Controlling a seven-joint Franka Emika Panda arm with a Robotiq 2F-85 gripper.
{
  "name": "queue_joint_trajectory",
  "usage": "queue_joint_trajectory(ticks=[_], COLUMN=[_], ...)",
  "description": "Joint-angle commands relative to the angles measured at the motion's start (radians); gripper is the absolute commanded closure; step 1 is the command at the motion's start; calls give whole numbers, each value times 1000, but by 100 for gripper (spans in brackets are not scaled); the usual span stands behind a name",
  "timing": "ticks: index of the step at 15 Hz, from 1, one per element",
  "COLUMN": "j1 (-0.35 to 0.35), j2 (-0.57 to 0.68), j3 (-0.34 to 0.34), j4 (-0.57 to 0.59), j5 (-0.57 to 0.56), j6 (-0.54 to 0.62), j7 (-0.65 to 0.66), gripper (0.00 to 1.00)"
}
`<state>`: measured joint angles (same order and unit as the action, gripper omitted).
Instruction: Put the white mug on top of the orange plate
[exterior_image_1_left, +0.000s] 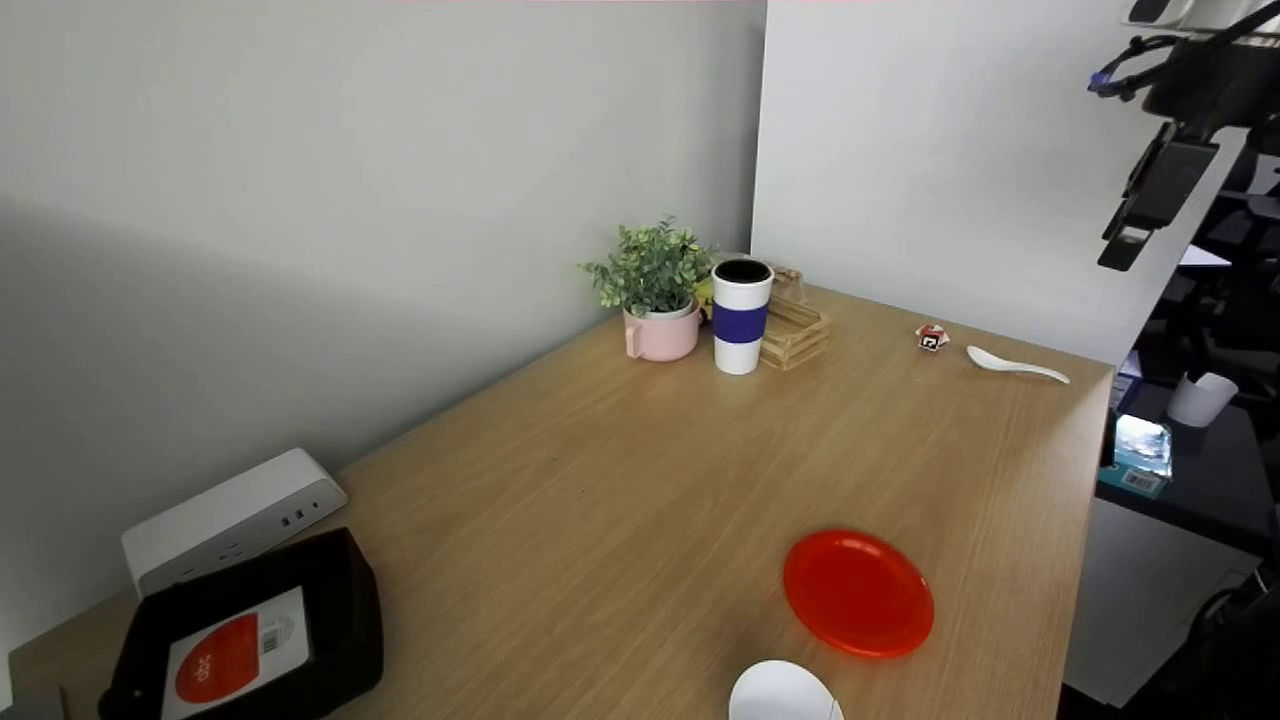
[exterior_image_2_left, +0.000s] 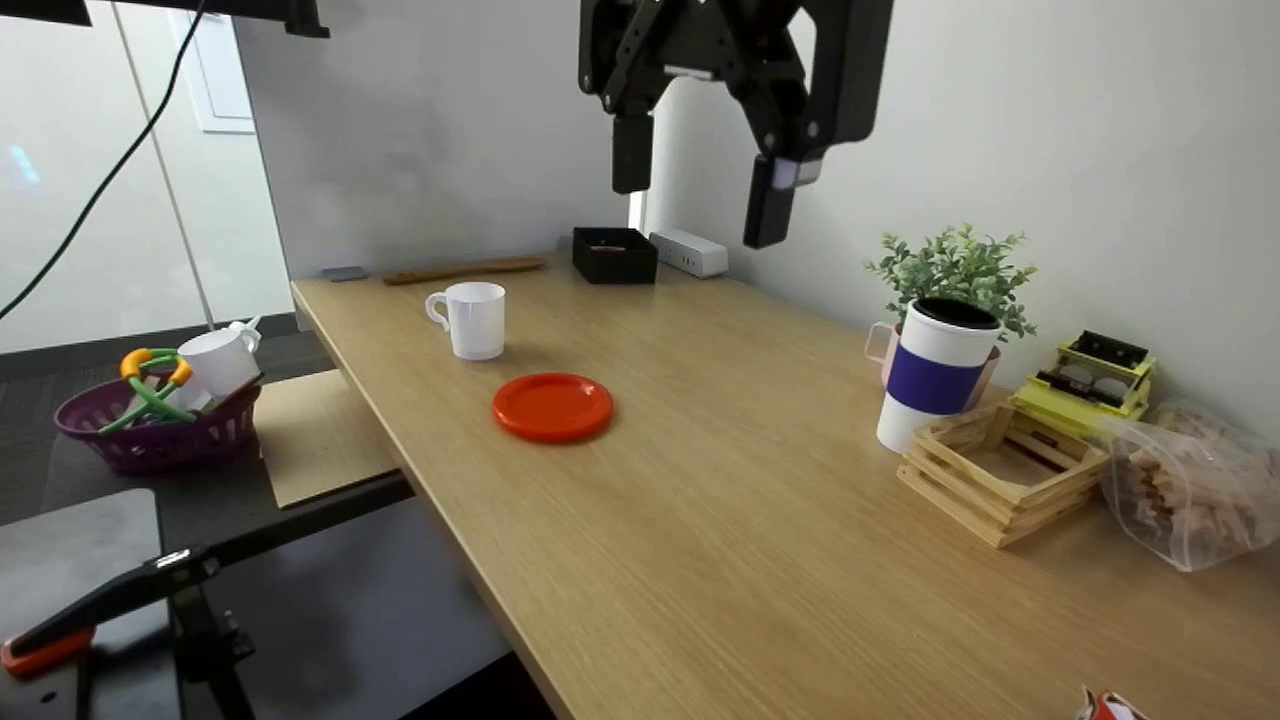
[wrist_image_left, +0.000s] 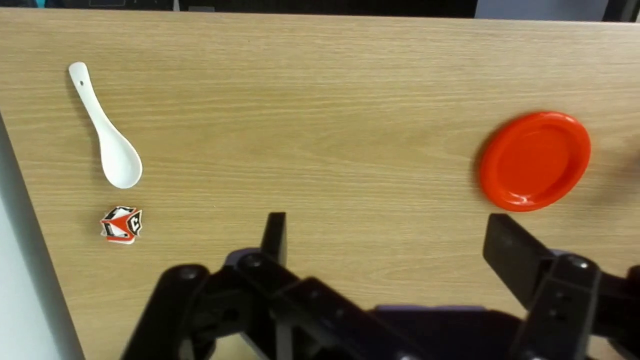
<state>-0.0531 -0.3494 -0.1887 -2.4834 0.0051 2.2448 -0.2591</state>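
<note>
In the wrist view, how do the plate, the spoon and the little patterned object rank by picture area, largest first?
Red-orange plate
White spoon, about as long but far narrower
Little patterned object

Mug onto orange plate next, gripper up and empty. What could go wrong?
The white mug is outside the wrist view, so the approach may be misjudged.
Its handle sticks out sideways; the open gripper might clip it.
The orange plate has a raised rim; an off-centre mug could tilt.
</note>
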Motion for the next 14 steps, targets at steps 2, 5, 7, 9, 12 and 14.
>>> queue_joint_trajectory(ticks=[2,5,7,9,12,14], j1=[38,77,101,117,131,132], j2=[51,100,145,194,275,314], j3=[83,125,145,165,198,218], j4=[82,135,175,216,280,309], j5=[21,68,123,164,178,143], j6=[-63,-88,-94,-94,-103,-115], j7=[67,116,149,174,211,242], gripper=[0,0,0,0,0,0])
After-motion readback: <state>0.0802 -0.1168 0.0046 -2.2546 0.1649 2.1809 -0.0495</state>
